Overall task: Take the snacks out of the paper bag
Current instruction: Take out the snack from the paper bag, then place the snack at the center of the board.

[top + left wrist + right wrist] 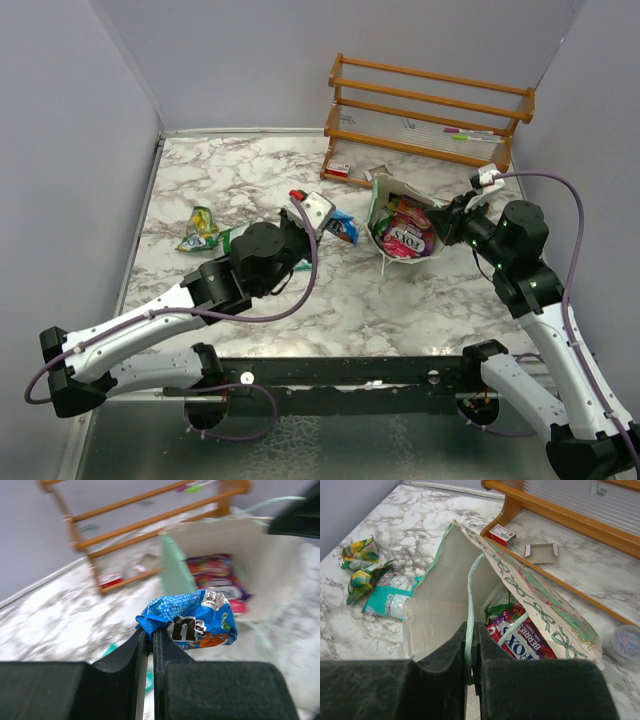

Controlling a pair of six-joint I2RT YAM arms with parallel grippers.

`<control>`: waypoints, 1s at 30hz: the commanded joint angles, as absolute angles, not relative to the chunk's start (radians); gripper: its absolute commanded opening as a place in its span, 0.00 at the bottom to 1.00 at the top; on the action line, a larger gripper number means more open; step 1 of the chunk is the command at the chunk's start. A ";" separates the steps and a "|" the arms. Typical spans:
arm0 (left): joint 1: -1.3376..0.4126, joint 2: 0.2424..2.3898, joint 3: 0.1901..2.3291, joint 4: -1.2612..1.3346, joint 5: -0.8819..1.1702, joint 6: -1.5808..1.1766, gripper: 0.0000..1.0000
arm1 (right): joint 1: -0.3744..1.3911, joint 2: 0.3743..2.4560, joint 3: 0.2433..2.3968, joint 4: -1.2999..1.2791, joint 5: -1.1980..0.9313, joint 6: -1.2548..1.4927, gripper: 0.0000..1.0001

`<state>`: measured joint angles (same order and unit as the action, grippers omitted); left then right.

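Observation:
My left gripper point(150, 632) is shut on the corner of a crumpled blue snack packet point(195, 620), which hangs above the table just left of the paper bag point(260, 565). From above, that blue packet point(342, 227) shows beside the left gripper point(328, 222). The pale green paper bag point(378, 205) lies tilted open with a red-purple candy bag point(405, 236) inside. My right gripper point(471, 627) is shut on the bag's thin string handle point(470, 580); it is at the bag's right side point(442, 222). Yellow-green packets point(198, 228) and a teal-white packet point(390, 592) lie on the table to the left.
A wooden rack point(430, 110) stands at the back, with a small red-white box point(501, 534) and an open cardboard piece point(541, 553) at its foot. A round clear lid point(625, 642) lies right of the bag. Grey walls close in the marble table point(250, 170).

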<state>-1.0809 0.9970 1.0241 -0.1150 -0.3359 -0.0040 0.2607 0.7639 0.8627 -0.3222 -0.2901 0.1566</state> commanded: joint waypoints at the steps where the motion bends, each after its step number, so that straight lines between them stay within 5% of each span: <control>1: -1.059 0.996 0.978 -0.142 -0.903 0.064 0.00 | 0.265 0.726 0.843 -0.327 -0.258 0.135 0.07; 9: -0.675 1.256 1.061 -0.452 -0.827 -0.246 0.00 | 0.265 0.692 0.820 -0.313 -0.271 0.135 0.07; 19: -0.208 1.301 1.072 -0.382 -0.564 -0.570 0.00 | 0.265 0.652 0.798 -0.291 -0.271 0.126 0.07; 30: -0.091 1.498 1.069 -0.313 -0.238 -0.561 0.00 | 0.265 0.613 0.773 -0.275 -0.260 0.122 0.07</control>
<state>-0.1322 1.4506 1.0512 -0.3458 -0.4042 -0.5484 0.2607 0.6388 0.7864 -0.3138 -0.2779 0.1329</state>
